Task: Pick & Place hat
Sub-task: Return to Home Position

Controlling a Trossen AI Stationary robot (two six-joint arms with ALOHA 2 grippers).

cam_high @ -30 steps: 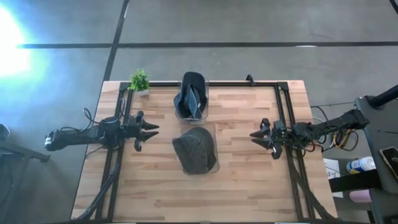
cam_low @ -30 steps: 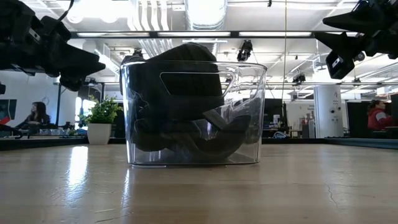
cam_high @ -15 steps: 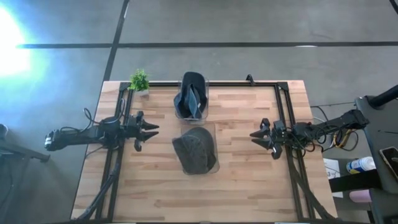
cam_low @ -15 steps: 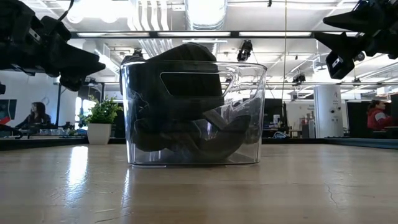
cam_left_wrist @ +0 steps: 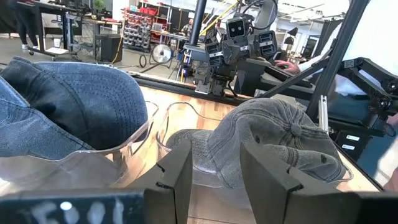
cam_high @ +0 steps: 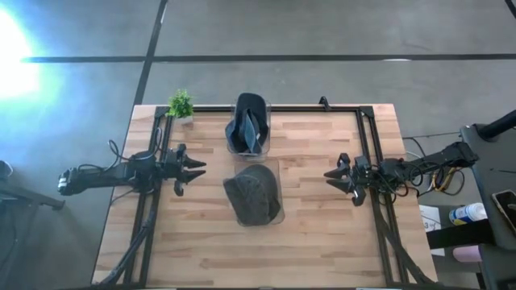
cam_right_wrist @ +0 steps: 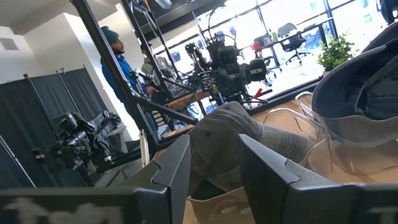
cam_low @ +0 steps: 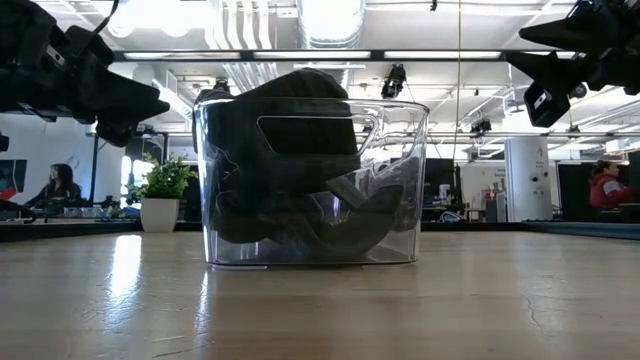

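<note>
A grey cap [cam_high: 254, 193] lies in a clear bin at the table's middle, toward the near edge; it also shows in the left wrist view [cam_left_wrist: 273, 146] and the right wrist view [cam_right_wrist: 233, 140]. A blue denim cap [cam_high: 247, 125] sits in a second clear bin toward the far edge, also seen in the left wrist view [cam_left_wrist: 68, 112]. My left gripper [cam_high: 197, 167] hovers open above the table, left of the bins. My right gripper [cam_high: 330, 175] hovers open to their right. In the low view the near clear bin [cam_low: 310, 180] stands on the table with dark caps showing through it.
A small potted plant [cam_high: 181, 105] stands at the table's far left corner. A black frame rail [cam_high: 322, 107] runs along the far edge and down both sides. Bare wood lies between each gripper and the bins. People show in the room beyond.
</note>
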